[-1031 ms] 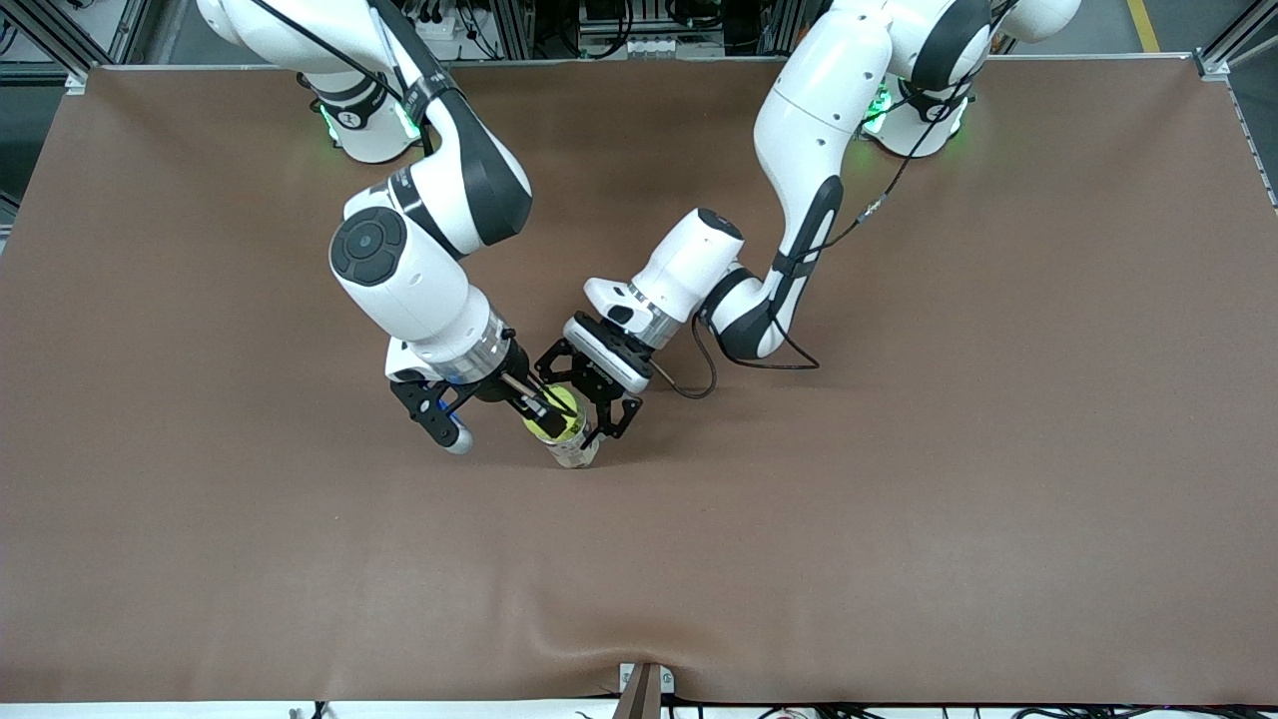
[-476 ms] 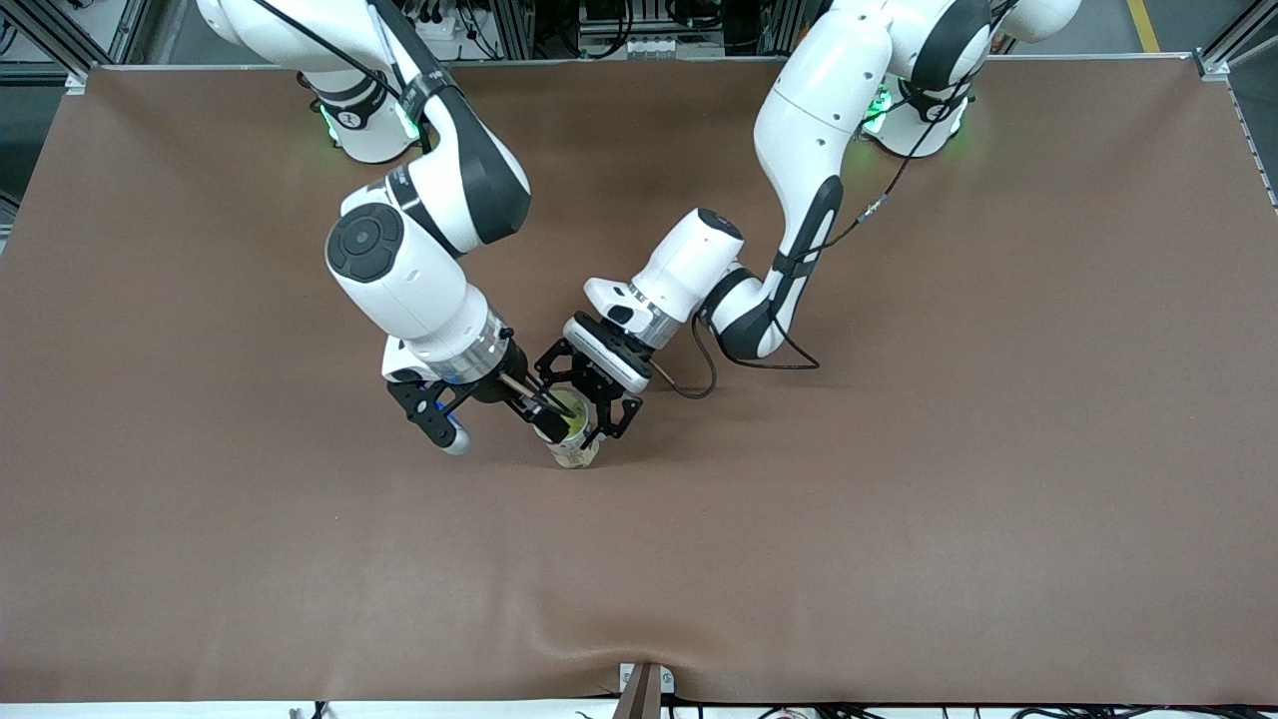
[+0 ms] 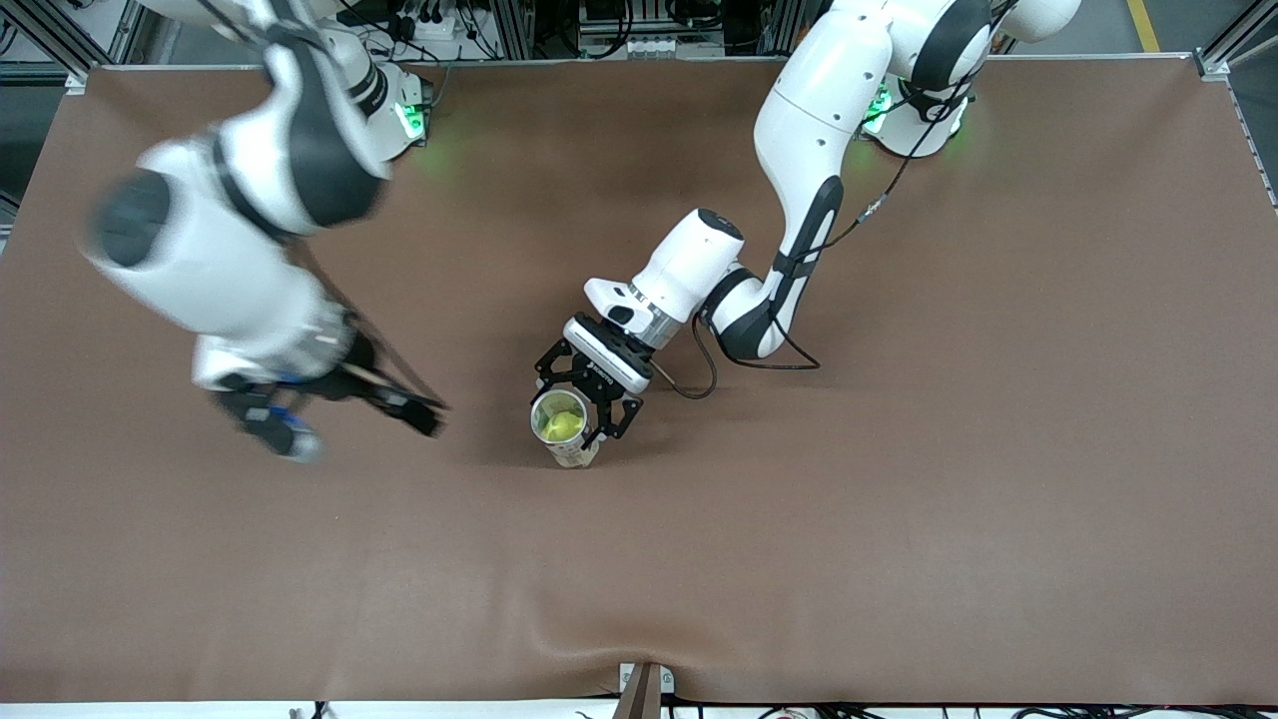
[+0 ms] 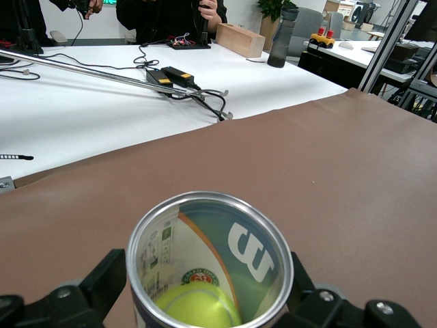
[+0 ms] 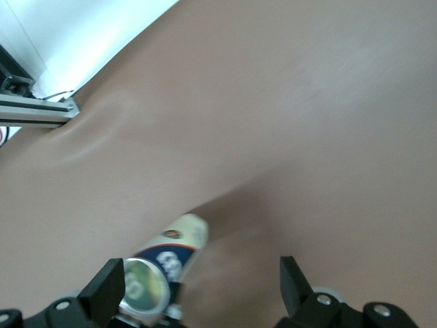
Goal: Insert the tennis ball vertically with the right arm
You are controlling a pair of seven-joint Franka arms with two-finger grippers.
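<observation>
A clear tennis ball can (image 3: 574, 455) stands upright near the table's middle, open end up, with a yellow-green tennis ball (image 3: 561, 426) inside it. My left gripper (image 3: 579, 407) is open around the can near its rim. In the left wrist view the can (image 4: 259, 246) sits between the fingers (image 4: 102, 287) and the ball (image 4: 194, 306) lies low inside it. My right gripper (image 3: 355, 423) is open and empty, over bare table toward the right arm's end, apart from the can. The right wrist view shows its spread fingers (image 5: 106, 287) and the can (image 5: 171, 249) farther off.
The brown mat (image 3: 899, 519) covers the whole table. A metal bracket (image 3: 644, 684) sits at the table edge nearest the front camera. Aluminium frame posts stand at the corners by the robot bases.
The right gripper was over the can's mouth with the ball. The ball now lies inside the can, and the right arm has swung away fast toward its own end of the table. The left arm held still.
</observation>
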